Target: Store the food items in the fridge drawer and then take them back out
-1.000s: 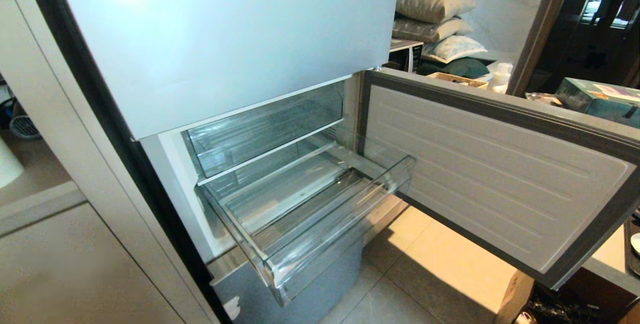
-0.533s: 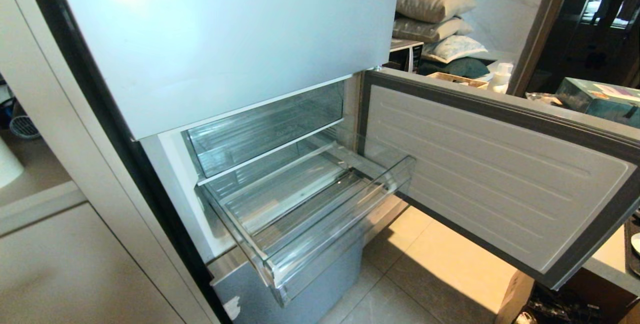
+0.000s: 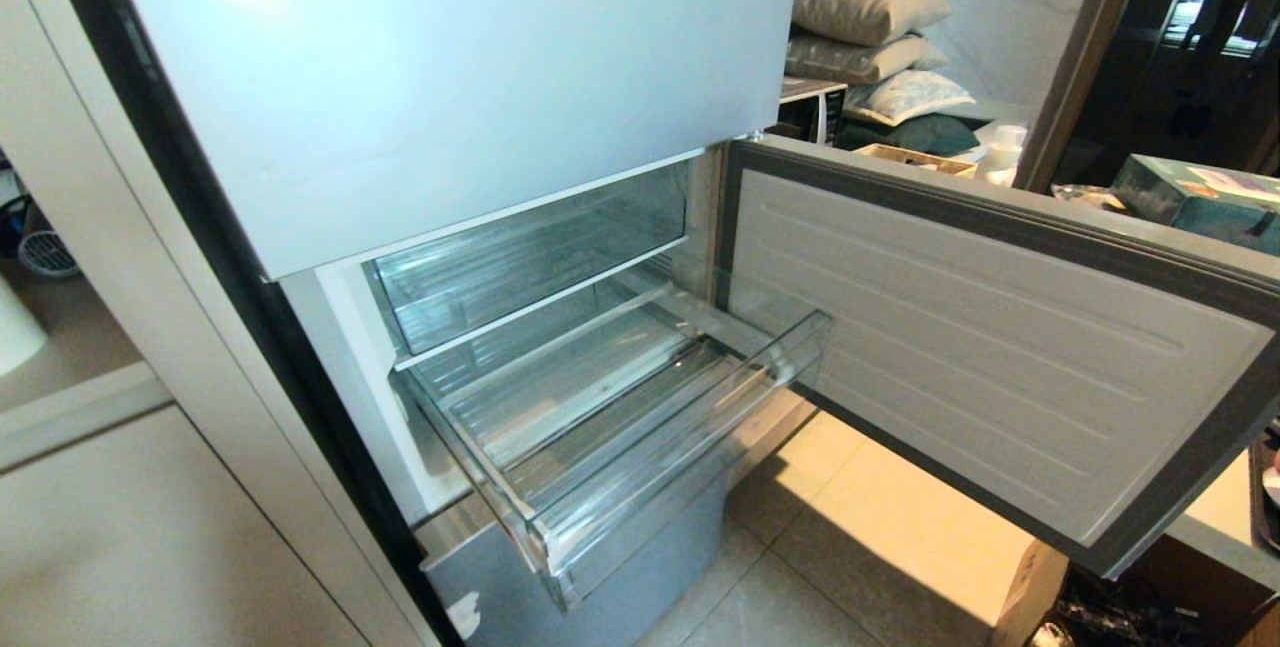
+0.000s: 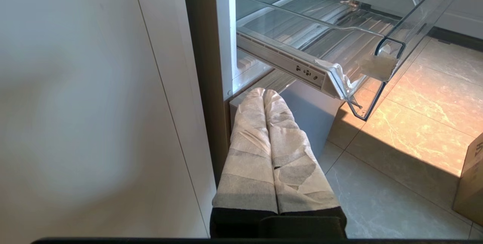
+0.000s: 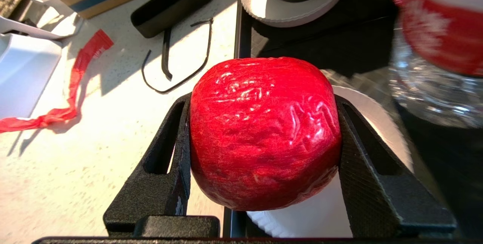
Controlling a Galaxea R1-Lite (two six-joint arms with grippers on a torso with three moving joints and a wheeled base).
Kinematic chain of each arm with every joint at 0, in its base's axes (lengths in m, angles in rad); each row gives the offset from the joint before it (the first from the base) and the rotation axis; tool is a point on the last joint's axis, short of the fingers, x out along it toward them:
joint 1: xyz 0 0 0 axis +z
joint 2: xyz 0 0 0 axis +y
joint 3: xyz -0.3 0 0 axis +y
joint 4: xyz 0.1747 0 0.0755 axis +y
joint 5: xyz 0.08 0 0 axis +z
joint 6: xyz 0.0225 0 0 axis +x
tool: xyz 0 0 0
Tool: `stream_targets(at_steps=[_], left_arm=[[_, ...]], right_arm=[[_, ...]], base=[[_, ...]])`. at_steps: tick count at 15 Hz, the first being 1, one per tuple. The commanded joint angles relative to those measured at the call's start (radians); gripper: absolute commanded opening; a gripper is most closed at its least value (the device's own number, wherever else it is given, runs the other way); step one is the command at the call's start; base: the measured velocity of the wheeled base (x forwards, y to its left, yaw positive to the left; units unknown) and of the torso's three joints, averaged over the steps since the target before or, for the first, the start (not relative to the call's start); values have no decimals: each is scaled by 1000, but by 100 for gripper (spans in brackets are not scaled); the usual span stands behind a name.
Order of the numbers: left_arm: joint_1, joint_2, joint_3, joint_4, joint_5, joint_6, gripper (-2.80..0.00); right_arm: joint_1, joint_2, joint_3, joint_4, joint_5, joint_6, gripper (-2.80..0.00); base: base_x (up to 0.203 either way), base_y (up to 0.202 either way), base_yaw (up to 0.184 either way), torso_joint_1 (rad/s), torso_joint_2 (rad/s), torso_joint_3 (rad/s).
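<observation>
- A glossy red apple-like fruit [image 5: 264, 132] sits clamped between the two black fingers [image 5: 169, 168] of the right end effector [image 5: 264, 138], above a white plate [image 5: 371, 123] on a dark tray at the edge of a pale speckled tabletop [image 5: 94, 142]; round, it shows no clear long axis, and its wrinkled, shiny skin faces the wrist camera.
- The clear fridge drawer [image 3: 640, 447] stands pulled out of the fridge with nothing inside, its long axis running across the opening and its tall front lip facing the room.
- Beside it the lower fridge door [image 3: 1000, 347] hangs wide open over the tiled floor [image 3: 880, 527].
- The left end effector [image 4: 268, 97], fingers pressed shut and holding nothing, hangs low beneath the drawer's corner.
</observation>
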Motion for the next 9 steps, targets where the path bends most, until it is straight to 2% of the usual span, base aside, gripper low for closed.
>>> stream_targets(at_steps=[1, 8, 9], left_arm=[[0, 1, 2, 0, 0, 0, -280], [0, 1, 2, 0, 0, 0, -280], [0, 1, 2, 0, 0, 0, -280]], right_arm=[[6, 43, -36, -6, 0, 2, -280], [18, 38, -40, -4, 0, -1, -280], [20, 35, -40, -4, 0, -1, 0]], base=[[0, 0, 0, 0, 0, 0], [0, 0, 0, 0, 0, 0], [0, 0, 0, 0, 0, 0]])
